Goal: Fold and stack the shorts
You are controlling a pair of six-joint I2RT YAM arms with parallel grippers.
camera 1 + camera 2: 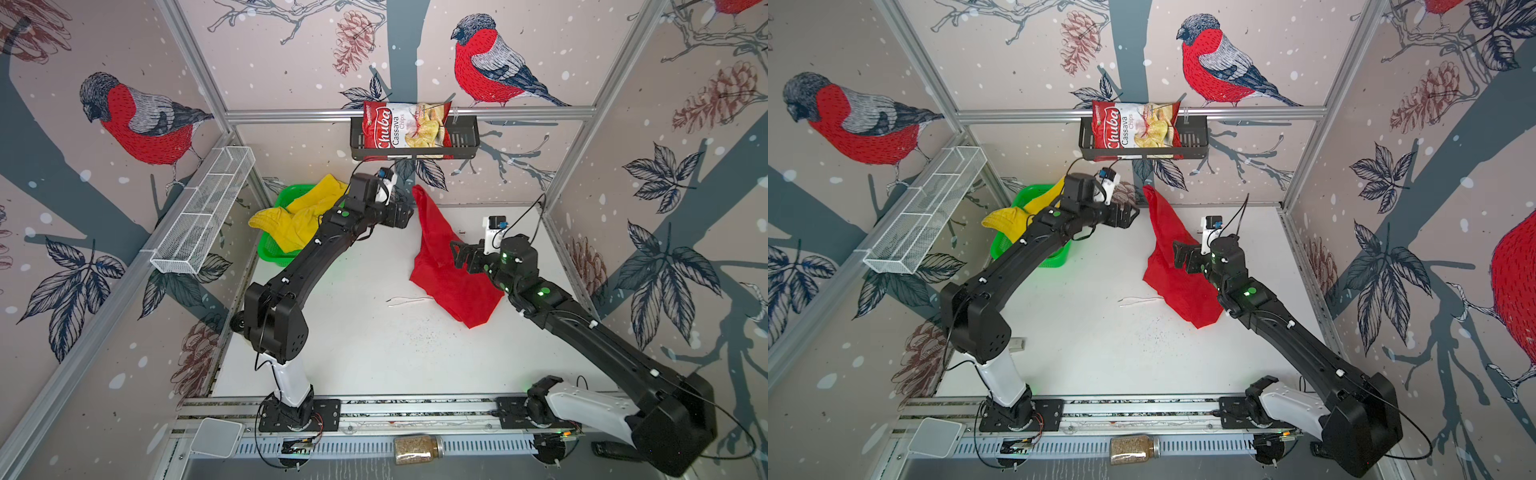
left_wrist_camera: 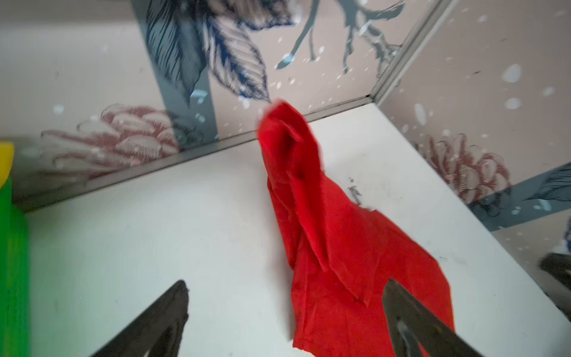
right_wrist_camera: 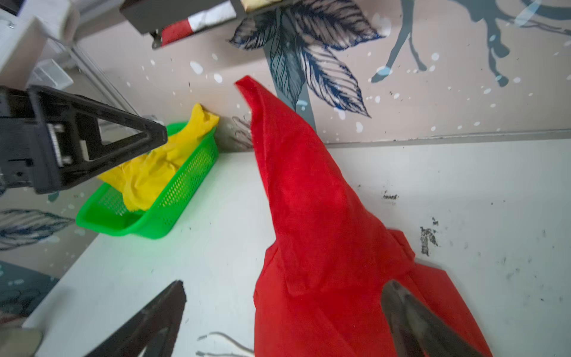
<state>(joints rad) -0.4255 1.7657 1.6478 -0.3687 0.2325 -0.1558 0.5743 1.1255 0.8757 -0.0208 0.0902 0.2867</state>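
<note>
The red shorts (image 1: 440, 266) (image 1: 1171, 266) lie right of centre on the white table (image 1: 353, 340), one end rising in a tall peak that nothing holds. My left gripper (image 1: 405, 208) (image 1: 1129, 212) hovers open just left of that peak; in its wrist view the jaws (image 2: 285, 282) stand wide and empty over the red cloth (image 2: 333, 247). My right gripper (image 1: 457, 253) (image 3: 285, 282) is open above the shorts' middle (image 3: 309, 216). The yellow shorts (image 1: 291, 220) (image 3: 154, 176) are heaped in the green basket (image 1: 270, 249) (image 3: 173, 210), partly behind the left arm.
A pale drawstring (image 1: 407, 300) trails on the table left of the red shorts. A chips bag sits in a black shelf basket (image 1: 465, 141) on the back wall. A white wire rack (image 1: 208, 212) hangs on the left wall. A jar (image 1: 417, 449) lies at the front rail.
</note>
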